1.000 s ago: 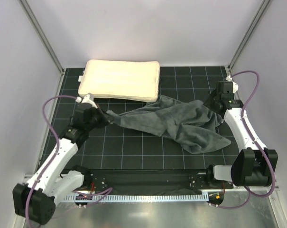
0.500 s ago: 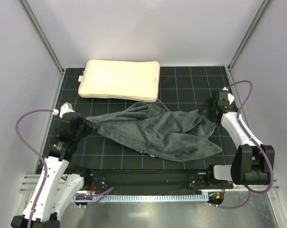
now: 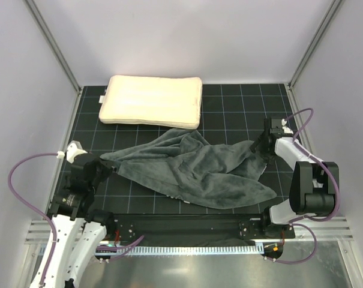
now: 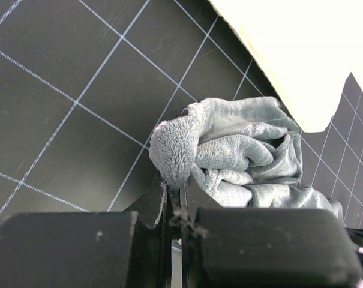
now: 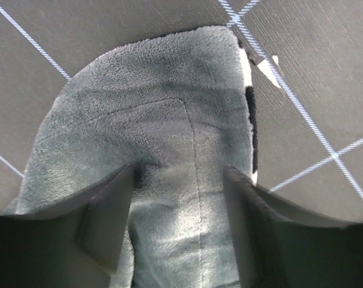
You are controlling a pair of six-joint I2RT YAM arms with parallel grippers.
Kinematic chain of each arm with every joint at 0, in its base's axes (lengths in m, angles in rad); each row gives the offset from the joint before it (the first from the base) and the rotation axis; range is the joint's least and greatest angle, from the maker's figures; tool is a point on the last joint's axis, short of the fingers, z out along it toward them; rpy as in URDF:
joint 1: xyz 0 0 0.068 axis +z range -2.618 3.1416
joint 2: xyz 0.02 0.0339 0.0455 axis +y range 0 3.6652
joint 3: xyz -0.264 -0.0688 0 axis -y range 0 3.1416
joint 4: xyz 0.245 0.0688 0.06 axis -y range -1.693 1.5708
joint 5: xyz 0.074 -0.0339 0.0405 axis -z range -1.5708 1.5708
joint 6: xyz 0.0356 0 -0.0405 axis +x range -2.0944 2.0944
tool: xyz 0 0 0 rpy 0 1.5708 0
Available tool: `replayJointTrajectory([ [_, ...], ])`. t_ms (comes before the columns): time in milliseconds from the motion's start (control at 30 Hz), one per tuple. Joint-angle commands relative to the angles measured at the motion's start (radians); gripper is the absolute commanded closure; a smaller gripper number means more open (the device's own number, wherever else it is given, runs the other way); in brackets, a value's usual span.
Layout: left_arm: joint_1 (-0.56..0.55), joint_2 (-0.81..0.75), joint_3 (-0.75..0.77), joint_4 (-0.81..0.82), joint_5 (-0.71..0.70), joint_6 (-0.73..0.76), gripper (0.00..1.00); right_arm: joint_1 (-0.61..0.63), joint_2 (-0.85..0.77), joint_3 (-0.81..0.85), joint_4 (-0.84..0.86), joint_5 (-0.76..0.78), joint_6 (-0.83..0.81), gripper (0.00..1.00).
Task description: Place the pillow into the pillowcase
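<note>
- My left hand (image 4: pixel 175 191) is closed tight on a bunched fold of the pillowcase (image 3: pixel 193 171), with the plush grey cloth pinched right at the fingertips.
- From the left wrist view, the cloth puffs out above the closed fingers (image 4: pixel 151 207) and trails off to the right in soft wrinkles.
- From overhead, that grip sits at the pillowcase's left corner, near the left edge of the surface (image 3: pixel 229 111), which is black with a white grid.
- My right hand (image 3: pixel 257 151) is at the opposite, right-hand corner of the pillowcase, low over the surface.
- Its jaws stand wide apart and straddle that corner. Grey cloth fills the gap between the two fingers (image 5: pixel 109 222), and I cannot tell whether they are pressing on it.
- Beside the right finger in that wrist view, a sliver of black-and-white shows at the cloth's edge.
- The pillowcase lies grey side up across the middle of the surface, stretched between my two hands, with a rumpled flap sagging toward the near edge.
- The pillow (image 3: pixel 151 101) lies flat at the far side, left of centre, wholly outside the pillowcase.
- The pillowcase's far edge reaches just up to the pillow's near right corner. From overhead I cannot tell whether they touch.
</note>
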Motion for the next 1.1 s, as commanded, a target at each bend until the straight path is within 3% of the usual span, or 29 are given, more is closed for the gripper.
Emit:
replayJointTrajectory([
  [0,0.011,-0.026,0.012,0.025,-0.038,0.009,1.00,-0.003,0.032,-0.002,0.067,-0.005,0.044,0.46],
  [33,0.011,-0.028,0.015,0.021,-0.040,0.013,0.99,-0.003,0.039,-0.002,0.069,0.004,0.044,0.58],
  [67,0.010,-0.031,0.021,0.017,-0.041,0.019,1.00,-0.003,0.046,0.006,0.064,0.022,0.047,0.77],
  [133,0.010,-0.036,0.024,0.011,-0.048,0.024,1.00,-0.003,0.049,0.016,0.032,0.073,0.056,0.91],
  [200,0.011,-0.042,0.021,0.010,-0.046,0.030,1.00,-0.007,0.038,0.041,-0.015,0.152,0.065,0.96],
  [533,0.010,-0.098,-0.113,0.085,0.176,0.007,1.00,-0.193,-0.218,0.098,-0.120,0.289,0.093,0.96],
  [667,0.005,-0.065,-0.175,0.139,0.250,-0.016,0.99,-0.270,-0.244,0.150,-0.091,0.211,0.065,0.96],
  [733,0.000,-0.046,-0.180,0.152,0.250,-0.013,0.98,-0.271,-0.200,0.191,-0.133,0.205,0.057,0.86],
  [767,-0.001,-0.031,-0.181,0.157,0.252,-0.005,0.92,-0.271,-0.182,0.231,-0.150,0.203,0.056,0.59],
  [833,-0.006,-0.016,-0.175,0.172,0.259,0.007,0.42,-0.268,-0.172,0.262,-0.193,0.179,0.042,0.34],
  [867,-0.007,-0.011,-0.166,0.171,0.258,0.015,0.28,-0.239,-0.186,0.256,-0.184,0.168,0.027,0.22],
  [900,-0.007,-0.008,-0.160,0.171,0.249,0.018,0.14,-0.216,-0.203,0.250,-0.151,0.166,0.009,0.15],
  [933,-0.007,-0.002,-0.155,0.172,0.215,0.021,0.07,-0.186,-0.241,0.242,-0.138,0.173,-0.030,0.14],
  [1033,-0.009,0.050,-0.125,0.201,0.180,0.049,0.00,-0.080,-0.295,0.201,-0.074,0.063,-0.137,0.13],
  [1067,-0.009,0.096,-0.117,0.218,0.176,0.073,0.00,-0.058,-0.307,0.185,-0.021,-0.090,-0.172,0.13],
])
